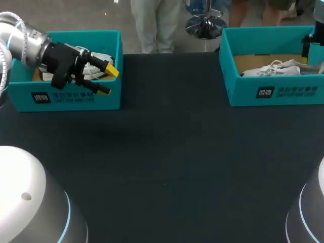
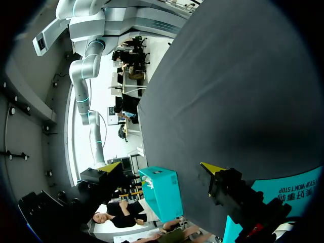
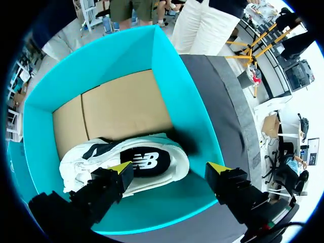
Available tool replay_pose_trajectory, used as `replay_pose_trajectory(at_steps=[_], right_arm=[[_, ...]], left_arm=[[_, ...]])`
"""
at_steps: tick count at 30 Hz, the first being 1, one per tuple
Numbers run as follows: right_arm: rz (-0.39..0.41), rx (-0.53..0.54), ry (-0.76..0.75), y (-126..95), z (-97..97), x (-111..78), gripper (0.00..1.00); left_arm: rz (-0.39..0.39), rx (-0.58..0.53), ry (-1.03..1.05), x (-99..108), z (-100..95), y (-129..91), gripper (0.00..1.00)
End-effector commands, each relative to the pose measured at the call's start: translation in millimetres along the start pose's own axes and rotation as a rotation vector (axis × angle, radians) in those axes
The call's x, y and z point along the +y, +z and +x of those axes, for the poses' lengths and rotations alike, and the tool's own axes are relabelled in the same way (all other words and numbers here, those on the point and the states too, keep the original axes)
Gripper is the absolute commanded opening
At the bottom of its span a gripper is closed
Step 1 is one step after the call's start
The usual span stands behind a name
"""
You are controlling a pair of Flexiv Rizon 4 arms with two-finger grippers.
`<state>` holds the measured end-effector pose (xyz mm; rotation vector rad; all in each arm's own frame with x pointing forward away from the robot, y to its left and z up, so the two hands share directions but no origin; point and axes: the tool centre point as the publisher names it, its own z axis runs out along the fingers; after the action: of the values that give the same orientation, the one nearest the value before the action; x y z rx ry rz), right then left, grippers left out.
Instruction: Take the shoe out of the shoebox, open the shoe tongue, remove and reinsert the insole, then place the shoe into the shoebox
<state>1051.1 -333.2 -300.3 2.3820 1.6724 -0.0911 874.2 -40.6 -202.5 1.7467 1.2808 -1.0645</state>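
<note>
1. The left box (image 1: 71, 97) and right box (image 1: 273, 93) stood at the far corners of the counter (image 1: 167, 152).
2. Open counter stretched between them.
3. The shoe (image 3: 144, 163) lay against one wall inside the right box.

Hidden / cut-off bits, both boxes

L box (image 1: 71, 96): contents mostly behind L gripper (image 1: 108, 81) & its arm (image 1: 25, 43); only white scraps show past the fingers (image 1: 112, 70), can't tell what they are. In L wrist view just one printed wall corner of it shows beside a finger, rest cut off. R box (image 1: 273, 91): far end runs off the edge in head view; front wall covers lower part of shoe (image 1: 276, 68). R gripper (image 3: 169, 169) barely in head view, only a dark bit at the edge. In R wrist view, part of shoe's near side sits under a finger; box wall nearest the gripper partly covered too.
</note>
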Motion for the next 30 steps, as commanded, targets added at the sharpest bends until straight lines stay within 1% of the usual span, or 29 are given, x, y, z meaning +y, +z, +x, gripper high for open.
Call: replay_pose_trajectory(at_steps=[1,3,5,10,14,21,26,30], right_arm=[[-0.017,0.033,-0.004,-26.0,0.2,-8.7,0.92],[-0.019,0.041,-0.019,-35.7,2.5,-9.7,0.94],[-0.030,0.064,-0.024,-46.0,5.1,-11.5,1.00],[-0.043,0.108,-0.061,-69.8,12.1,-20.3,1.00],[-0.028,0.137,-0.090,-84.1,19.3,-31.0,1.00],[-0.002,0.163,-0.135,-100.5,30.0,-53.2,1.00],[0.013,0.177,-0.147,-105.5,36.3,-68.9,1.00],[0.009,0.174,-0.146,-107.4,38.3,-72.2,1.00]], left_arm=[[0.001,0.002,0.001,0.0,-0.1,-0.2,1.00],[0.001,0.002,0.001,0.0,-0.1,-0.2,1.00],[0.001,0.002,0.001,0.0,-0.1,-0.2,1.00],[0.001,0.002,0.001,0.0,-0.1,-0.2,1.00],[0.001,0.002,0.001,0.0,-0.1,-0.2,1.00],[0.001,0.002,0.001,0.0,-0.1,-0.2,1.00],[0.001,0.002,0.001,0.0,-0.1,-0.2,1.00],[0.001,0.002,0.001,0.0,-0.1,-0.2,1.00]])
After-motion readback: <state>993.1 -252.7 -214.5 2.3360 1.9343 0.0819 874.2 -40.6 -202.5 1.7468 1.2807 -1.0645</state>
